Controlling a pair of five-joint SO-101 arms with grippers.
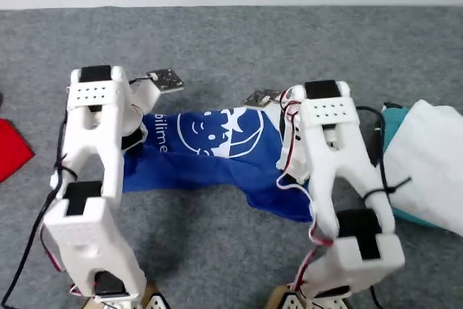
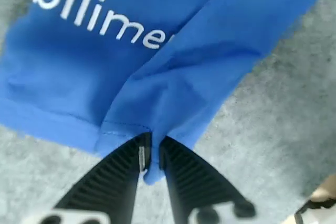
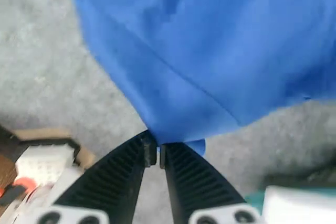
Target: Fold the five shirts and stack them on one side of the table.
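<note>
The left fingers (image 2: 118, 174) are pinched tight on a hem fold of the blue shirt (image 1: 210, 157). The shirt spans the grey desk (image 1: 217, 48) to the right fingers (image 3: 123, 174), which are clamped on its opposite edge. A white shirt (image 1: 430, 157) lies just outside the right fingers.

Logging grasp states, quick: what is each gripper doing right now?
Left gripper: shut on the blue shirt.
Right gripper: shut on the same blue shirt.

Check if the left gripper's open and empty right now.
No, the left gripper is shut on a bunched edge of the blue shirt.
</note>
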